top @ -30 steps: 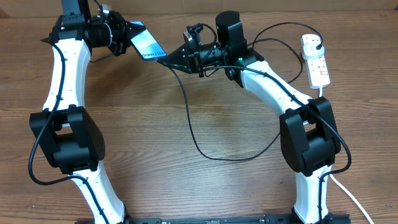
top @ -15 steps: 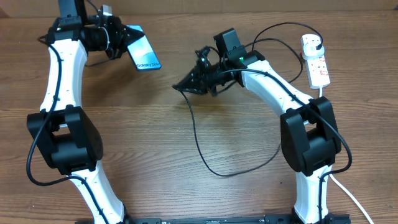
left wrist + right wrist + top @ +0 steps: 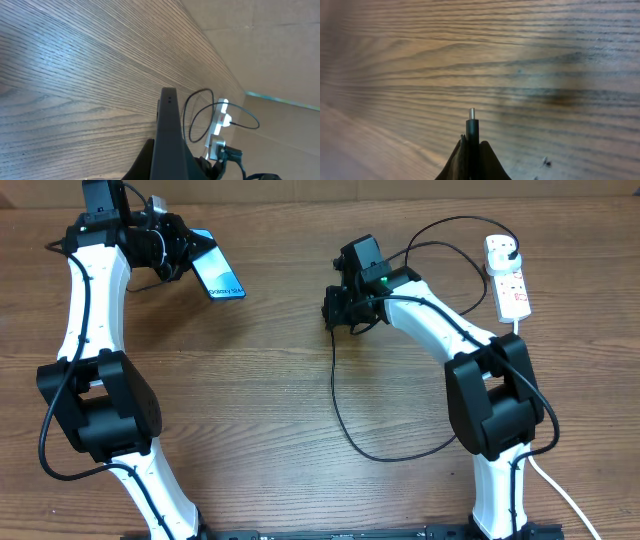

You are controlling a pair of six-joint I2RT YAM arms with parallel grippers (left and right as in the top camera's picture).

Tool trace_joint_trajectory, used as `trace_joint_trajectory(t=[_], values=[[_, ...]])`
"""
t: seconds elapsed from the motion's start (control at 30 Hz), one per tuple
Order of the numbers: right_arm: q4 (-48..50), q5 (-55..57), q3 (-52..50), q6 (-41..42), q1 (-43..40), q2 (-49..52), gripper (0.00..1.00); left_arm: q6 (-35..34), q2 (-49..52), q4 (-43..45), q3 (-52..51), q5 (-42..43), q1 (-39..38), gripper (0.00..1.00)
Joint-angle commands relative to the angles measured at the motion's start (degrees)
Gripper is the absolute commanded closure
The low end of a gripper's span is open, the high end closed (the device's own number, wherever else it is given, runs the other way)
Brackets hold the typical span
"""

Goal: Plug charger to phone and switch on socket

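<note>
We see a table (image 3: 260, 400) of warm brown wood, streaked along its length with darker grain. The phone (image 3: 219, 278) has a light blue screen that pales to white, with small dark lettering and a dark edge. The charger (image 3: 333, 380) is a thin black cable. In the right wrist view its tip is silver above a black sleeve, between the black right fingers (image 3: 451, 167). The socket (image 3: 507, 275) is white with red marks, and its cord (image 3: 560, 495) is white. The left arm (image 3: 88, 290) and right arm (image 3: 430, 315) are white with black joints. A green light (image 3: 383, 277) glows on the right arm.
</note>
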Motion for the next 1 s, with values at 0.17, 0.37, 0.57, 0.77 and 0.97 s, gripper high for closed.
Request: trace_joint_trajectory(t=[0.17,0.37,0.57,0.77,0.97], values=[[-1.01,4.61,-0.48,-8.2,1.11,4.31,0.91,1.22,0.0,0.09,0.24,0.11,-0.55,0.96],[-2.38,5.42,0.33,-7.72,0.63,4.26,0.64,1.27,0.0,0.13,0.24,-0.04,-0.55,0.96],[-6.32,-0.81,0.72,-6.34,-1.4,4.26,0.5,2.03,0.0,0.11,0.24,-0.31,-0.55,0.96],[-10.58,-4.24,0.72,-5.97,-1.66,4.28,0.5,3.23,0.0,-0.44,0.24,-0.13,-0.55,0.96],[-9.79,-6.88,0.04,-3.45,-1.44,4.57,0.49,4.26,0.0,-1.4,0.24,-0.11,-0.55,0.96]])
